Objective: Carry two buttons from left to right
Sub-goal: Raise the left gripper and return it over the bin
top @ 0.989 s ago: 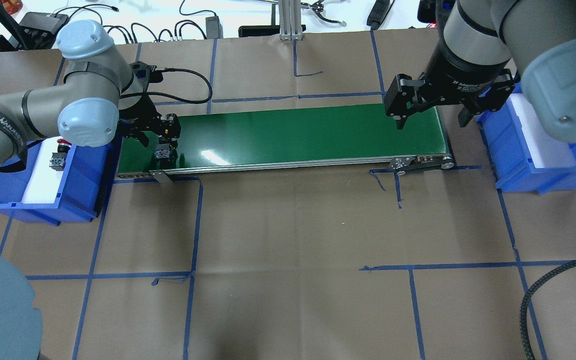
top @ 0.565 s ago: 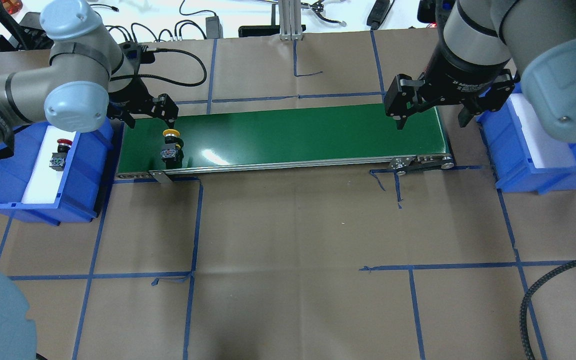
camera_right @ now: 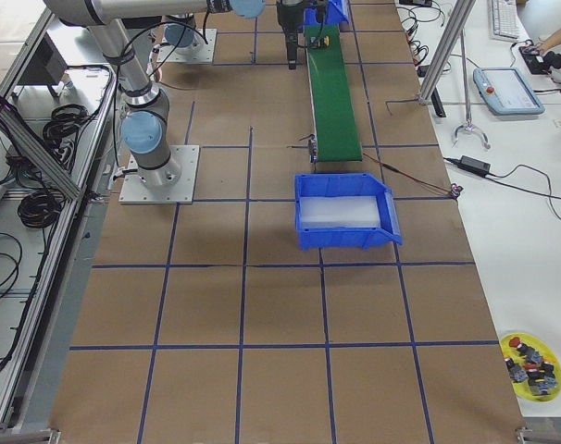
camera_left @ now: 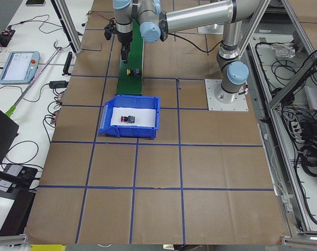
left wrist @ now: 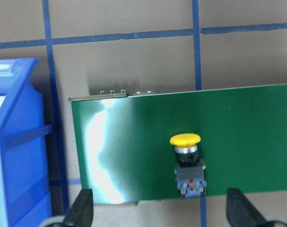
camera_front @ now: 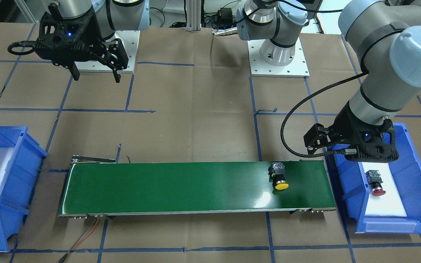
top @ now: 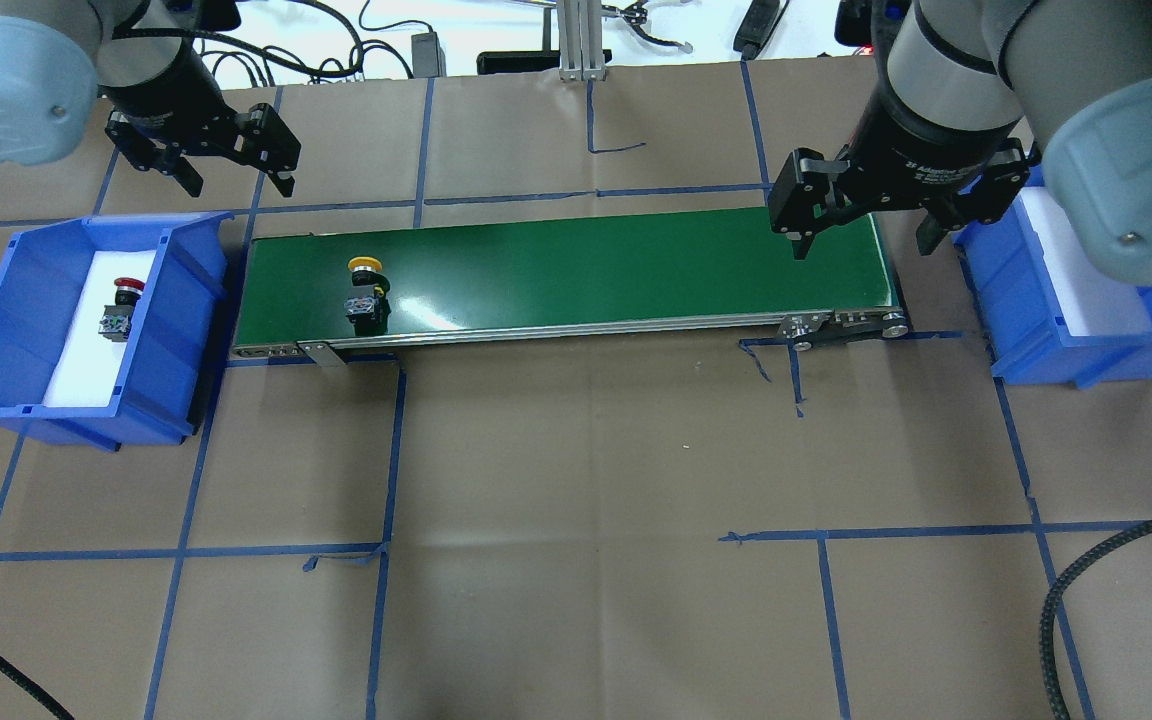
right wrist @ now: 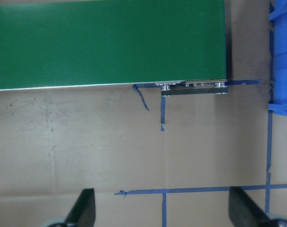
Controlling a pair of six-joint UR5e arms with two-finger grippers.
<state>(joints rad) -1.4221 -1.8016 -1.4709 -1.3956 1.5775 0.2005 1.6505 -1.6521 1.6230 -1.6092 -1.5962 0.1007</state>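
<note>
yellow button [top: 366, 290]: lying on green belt [top: 586, 270], left end. red button [top: 121, 305]: in left blue bin [top: 176, 330], detail too small. left gripper [top: 236, 178], right gripper [top: 861, 245]: spread wide, empty; fingertips [left wrist: 82, 210] cropped in wrist views.

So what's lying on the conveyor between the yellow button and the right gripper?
Nothing: the overhead view shows only bare green belt between the yellow button and the right gripper.
</note>
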